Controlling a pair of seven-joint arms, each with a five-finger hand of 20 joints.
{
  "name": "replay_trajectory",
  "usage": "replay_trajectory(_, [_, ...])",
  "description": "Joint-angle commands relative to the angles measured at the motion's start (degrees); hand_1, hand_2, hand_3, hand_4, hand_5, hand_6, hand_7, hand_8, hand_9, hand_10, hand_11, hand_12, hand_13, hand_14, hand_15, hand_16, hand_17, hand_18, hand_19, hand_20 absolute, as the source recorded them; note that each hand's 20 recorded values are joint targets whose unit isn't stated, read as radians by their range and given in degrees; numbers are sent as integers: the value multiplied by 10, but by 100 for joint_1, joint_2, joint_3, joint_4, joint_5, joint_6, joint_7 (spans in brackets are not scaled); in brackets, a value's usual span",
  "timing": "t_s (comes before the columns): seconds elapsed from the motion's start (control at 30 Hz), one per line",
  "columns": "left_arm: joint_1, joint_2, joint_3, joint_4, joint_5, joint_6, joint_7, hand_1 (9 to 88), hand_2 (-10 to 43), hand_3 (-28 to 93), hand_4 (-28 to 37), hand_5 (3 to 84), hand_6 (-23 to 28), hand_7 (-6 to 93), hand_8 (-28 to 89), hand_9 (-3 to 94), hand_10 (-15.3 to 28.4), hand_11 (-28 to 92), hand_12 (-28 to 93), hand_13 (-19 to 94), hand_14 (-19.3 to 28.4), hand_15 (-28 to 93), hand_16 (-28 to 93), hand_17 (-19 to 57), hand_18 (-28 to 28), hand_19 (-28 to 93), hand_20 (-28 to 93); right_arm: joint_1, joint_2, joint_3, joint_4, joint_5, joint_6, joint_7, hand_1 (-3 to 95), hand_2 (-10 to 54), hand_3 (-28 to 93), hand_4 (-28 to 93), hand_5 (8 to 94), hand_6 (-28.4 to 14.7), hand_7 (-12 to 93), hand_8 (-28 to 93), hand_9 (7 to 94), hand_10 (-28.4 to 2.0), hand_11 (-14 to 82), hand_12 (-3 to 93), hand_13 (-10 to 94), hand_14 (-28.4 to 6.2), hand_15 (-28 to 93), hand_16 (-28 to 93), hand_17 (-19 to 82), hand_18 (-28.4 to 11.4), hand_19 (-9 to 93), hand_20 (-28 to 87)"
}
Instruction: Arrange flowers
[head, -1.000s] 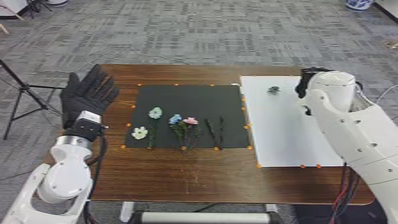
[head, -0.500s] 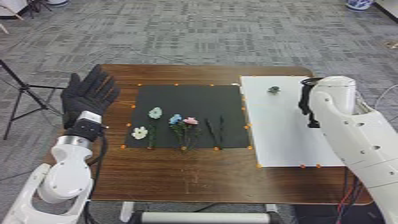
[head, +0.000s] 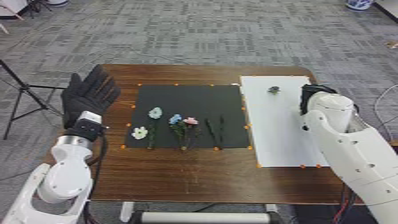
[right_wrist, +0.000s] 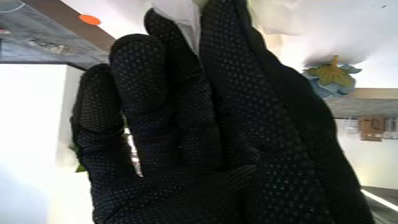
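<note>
- Read the black mat (head: 184, 95) as the likely arranging area: on it, stems toward the robot, a white blossom (head: 139, 133), a pale blue-green blossom (head: 155, 113), a blue blossom (head: 175, 119) close beside a pink blossom (head: 191, 121), and a dark green sprig (head: 221, 131) next to another.
- Expect snagging at the blue and pink pair, with stems crowded together.
- Beside the table (head: 142, 180), left hand (head: 91, 95) with fingers straight, probably parked clear of the work.
- Over the side of the white sheet (head: 275, 135), right hand (head: 313, 95), likely for picking up; impossible to tell whether gripping anything.
- Behind that hand and its forearm, part of the sheet hidden, hindering any check of picking.
- Farther along the sheet, a small blue-gray flower (right_wrist: 333, 80), probably still to be picked up.
- Beyond, on the carpet, a blue-and-white vase (head: 359, 4), well out of the way.
</note>
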Motion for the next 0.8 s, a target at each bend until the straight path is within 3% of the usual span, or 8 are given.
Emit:
replay_trajectory(0.03, [96, -20, 8, -19, 29, 34, -7, 241, 161, 685, -283, 377, 79, 74, -84, 269, 130, 135, 59, 189, 138, 139, -31, -96, 131, 335, 54, -544, -124, 340, -478, 134, 432, -41, 624, -95, 662, -281, 732, 5, 397, 32, 825, -83, 171, 495, 632, -77, 523, 490, 315, -212, 773, 431])
replay_trajectory(0.13, [148, -19, -11, -29, -13, 74, 26, 241, 161, 685, -283, 376, 79, 75, -84, 268, 130, 135, 60, 190, 138, 140, -31, -96, 131, 334, 55, -603, -238, 289, -848, 98, 716, -245, 618, -95, 692, -276, 740, -3, 393, 43, 831, -86, 163, 486, 636, -77, 513, 493, 316, -212, 773, 430])
replay_trajectory(0.2, [146, -28, -31, -23, 37, 31, -13, 241, 161, 685, -283, 376, 79, 75, -84, 268, 130, 134, 59, 189, 138, 141, -31, -95, 131, 334, 54, -591, -258, 201, -1106, 92, 765, -606, 618, -95, 692, -272, 742, -4, 391, 46, 833, -87, 161, 486, 636, -79, 511, 494, 316, -212, 773, 430])
replay_trajectory(0.3, [114, -59, -94, 32, 249, -282, -245, 241, 158, 684, -283, 374, 79, 73, -84, 265, 129, 131, 58, 185, 135, 134, -33, -95, 131, 332, 54, -598, -309, 103, -1458, 370, 1017, -1125, 621, -95, 688, -270, 742, -5, 389, 50, 833, -88, 158, 486, 634, -78, 507, 496, 313, -210, 772, 430])
replay_trajectory(0.4, [87, -50, -62, 36, 344, -294, -266, 243, 155, 678, -283, 372, 78, 71, -83, 261, 126, 126, 59, 181, 134, 126, -32, -96, 132, 326, 52, -506, -365, -170, -1638, 246, 1242, -1586, 620, -95, 687, -270, 742, -4, 391, 48, 833, -86, 152, 484, 634, -75, 500, 500, 310, -207, 768, 430])
replay_trajectory(0.47, [85, -42, -42, 33, 326, -280, -266, 244, 153, 676, -283, 371, 78, 69, -82, 259, 125, 124, 60, 181, 134, 121, -31, -96, 132, 324, 53, -352, -473, -430, -1655, 69, 1292, -1747, 619, -95, 688, -272, 740, -3, 394, 48, 833, -84, 150, 483, 633, -75, 498, 501, 309, -204, 765, 431])
replay_trajectory(0.53, [70, -32, -11, 36, 353, -254, -287, 245, 152, 675, -283, 369, 78, 69, -82, 259, 125, 123, 61, 180, 133, 118, -30, -96, 132, 323, 53, -209, -627, -559, -1634, -67, 972, -1802, 617, -95, 691, -273, 737, -2, 398, 51, 831, -82, 148, 482, 631, -73, 496, 502, 308, -204, 764, 431])
replay_trajectory(0.8, [82, -14, 27, 41, 380, -257, -286, 245, 150, 672, -283, 368, 79, 67, -80, 258, 127, 120, 64, 180, 134, 113, -23, -96, 132, 321, 55, 39, -806, -1235, -1356, -476, 731, -1967, 614, -95, 695, -277, 723, 2, 413, 55, 812, -78, 133, 470, 614, -72, 484, 493, 299, -202, 752, 430])
